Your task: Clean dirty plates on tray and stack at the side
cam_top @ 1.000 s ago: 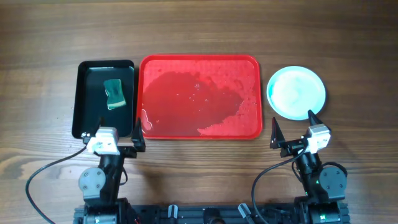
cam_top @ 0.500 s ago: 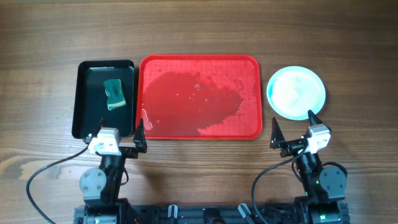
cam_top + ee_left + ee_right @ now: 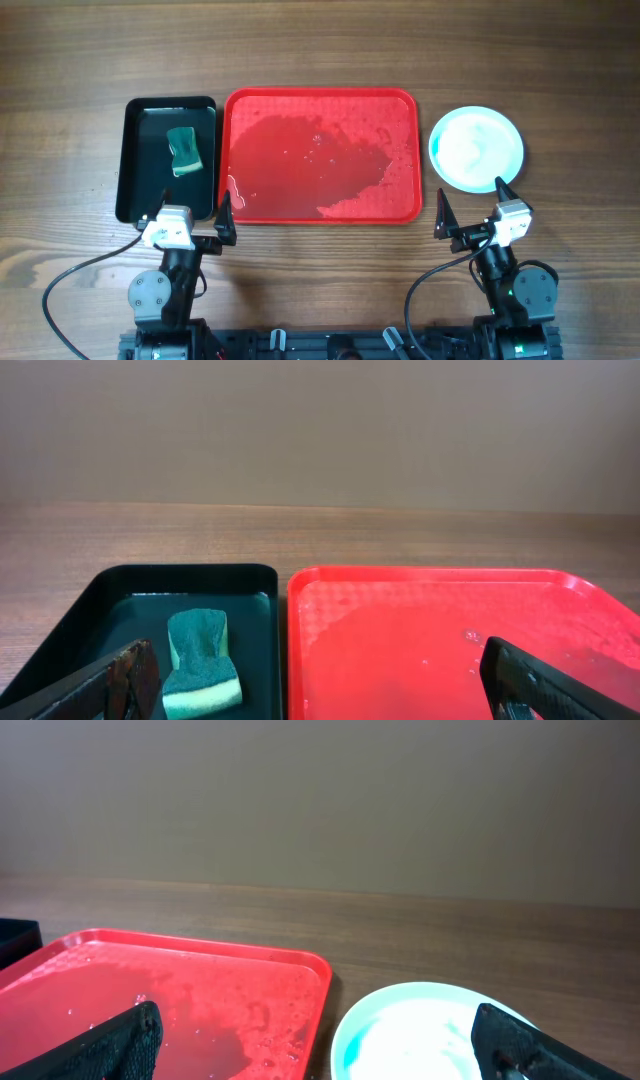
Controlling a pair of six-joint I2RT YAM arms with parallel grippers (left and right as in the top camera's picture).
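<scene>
Overhead: red tray [image 3: 405, 100] sits mid-table [image 3: 300, 40]. It is a glossy plastic rectangle with rounded corners and a raised rim. A wet film is pooled over its middle and near side, with droplets toward the right. A smaller black tray [image 3: 128, 150] sits just beside its left edge, with a green sponge [image 3: 183, 150] lying inside. The plates [image 3: 476, 148] are on bare wood to the right of the red tray, apart from it. They are round, with a pale turquoise rim and a whitish centre; I can't tell the stack count from above. The left gripper [image 3: 193, 208] is at the near edge where the two trays meet, jaws spread wide and holding nothing. The right gripper [image 3: 472, 198] is just in front of the plates, also wide, with nothing between its fingers. A black cable [image 3: 70, 275] loops off the left arm base.

Left wrist: the low angle adds rim height on both trays and a plain grey-beige wall [image 3: 320, 420] behind the table. The sponge [image 3: 203, 665] reads as two layers, dark green scourer on a paler base, with a waisted outline. The plates are outside this view. Black fingers [image 3: 120, 680] sit at both lower corners, well apart.

Right wrist: shows the red tray's [image 3: 300, 965] right corner, floor beaded with water. The plates [image 3: 345, 1040] are at lower right, turquoise rim with glare-white centre. A strip of wood grain separates them from the tray.
</scene>
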